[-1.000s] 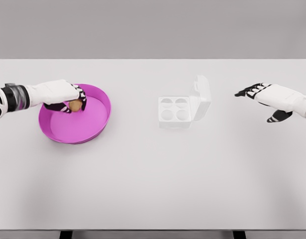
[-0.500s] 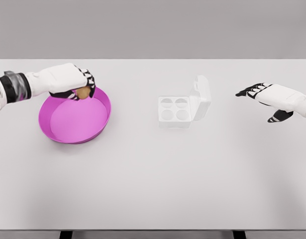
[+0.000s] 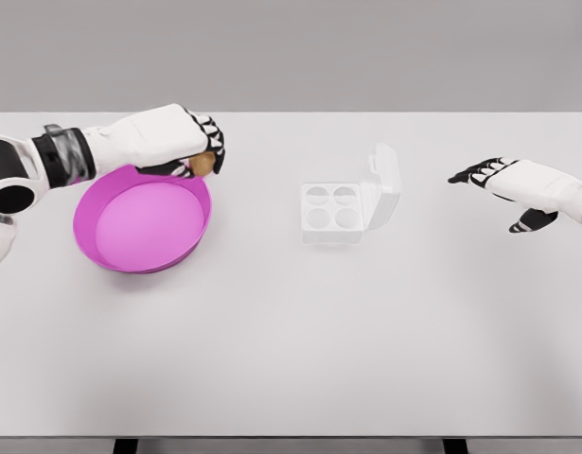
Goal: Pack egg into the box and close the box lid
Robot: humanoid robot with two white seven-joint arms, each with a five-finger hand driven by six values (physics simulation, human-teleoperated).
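The egg (image 3: pixel 203 165) is clamped in the fingers of the left hand (image 3: pixel 182 142), above the far rim of the pink bowl (image 3: pixel 120 260). The box (image 3: pixel 333 212) stands open on the worktop (image 3: pixel 291 350), its four cups empty; placing and closing remain. The right hand (image 3: pixel 513 184) hovers with fingers apart.

Both arms have smooth white shells. The left robot hand (image 3: pixel 182 142) and right robot hand (image 3: pixel 513 189) are white with black finger joints. The left forearm (image 3: pixel 59 156) carries a black-and-grey band.
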